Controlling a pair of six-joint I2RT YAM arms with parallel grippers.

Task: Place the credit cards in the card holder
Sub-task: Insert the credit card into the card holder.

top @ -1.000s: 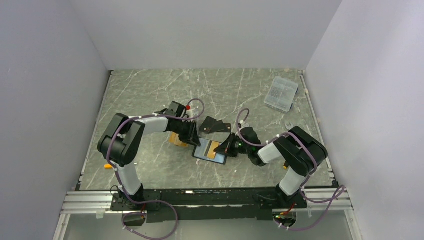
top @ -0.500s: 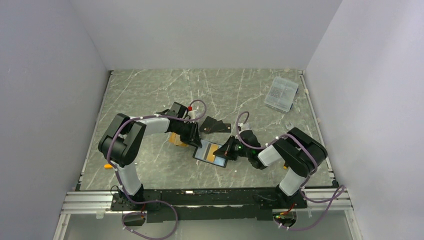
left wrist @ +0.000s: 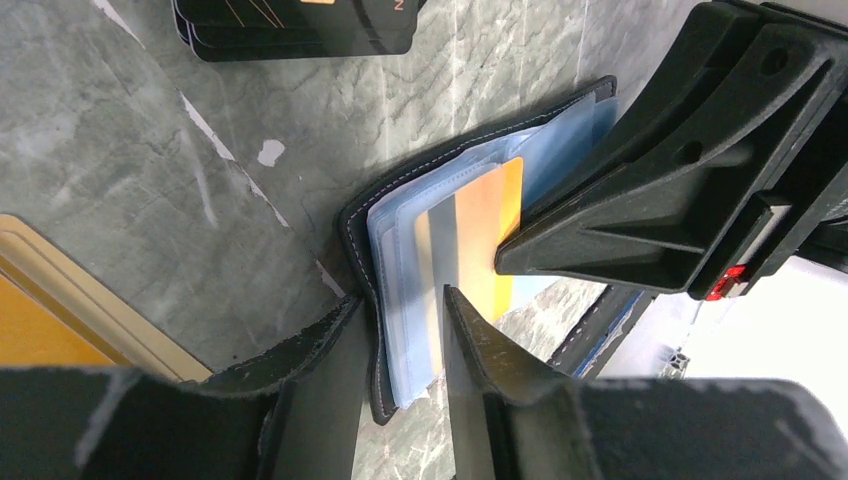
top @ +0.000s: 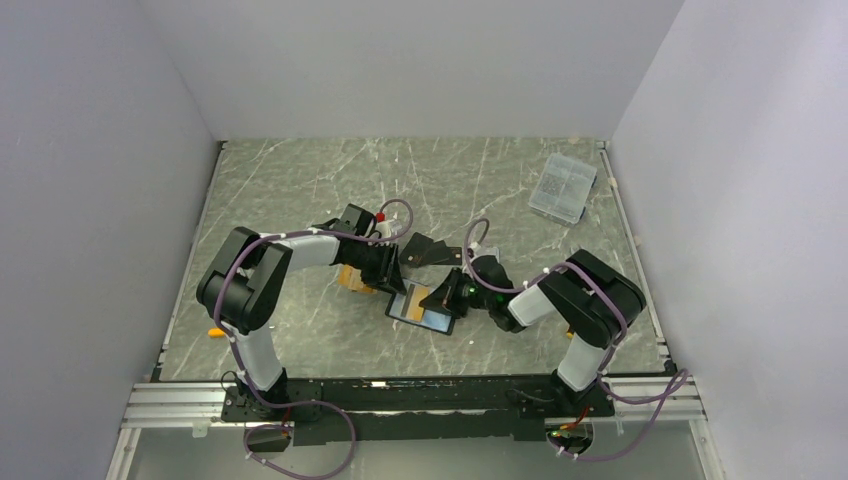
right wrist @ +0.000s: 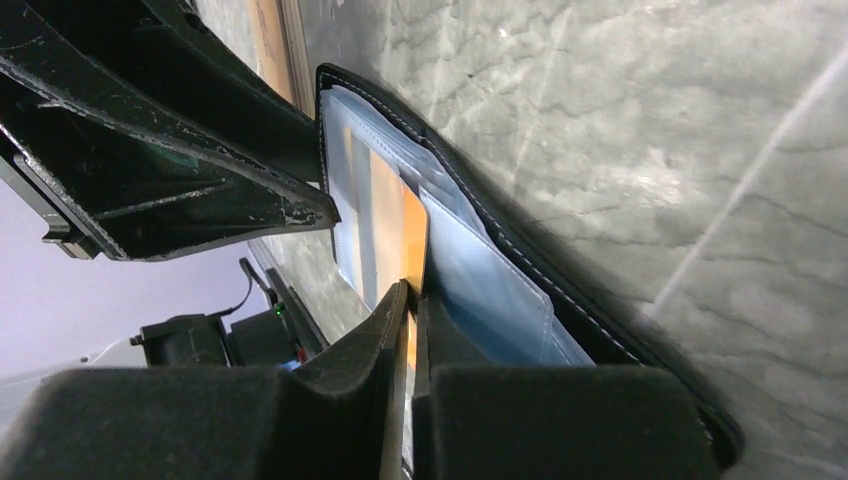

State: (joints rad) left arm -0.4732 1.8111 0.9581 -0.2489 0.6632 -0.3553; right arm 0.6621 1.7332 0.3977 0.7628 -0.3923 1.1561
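The card holder point(top: 412, 312) lies open on the marble table, light blue sleeves up. An orange-gold credit card point(left wrist: 487, 235) is partly inside one sleeve. My right gripper point(right wrist: 412, 300) is shut on that card's point(right wrist: 408, 225) outer end, low beside the holder's point(right wrist: 585, 320) right half. My left gripper point(left wrist: 400, 310) is open and straddles the holder's point(left wrist: 356, 235) left edge. One of its fingers point(left wrist: 315, 345) is outside the leather and the other rests on the sleeves. Three black credit cards point(top: 432, 250) lie overlapped just behind the holder, also at the top of the left wrist view point(left wrist: 300, 25).
An orange flat rectangle with a pale rim point(top: 350, 279) lies under my left arm, left of the holder. A clear plastic box point(top: 562, 187) sits at the back right. A small orange object point(top: 215, 331) lies by the table's left edge. Walls enclose three sides.
My right gripper has moved left with the orange-gold card, sliding it further into the sleeve. The left arm has barely moved.
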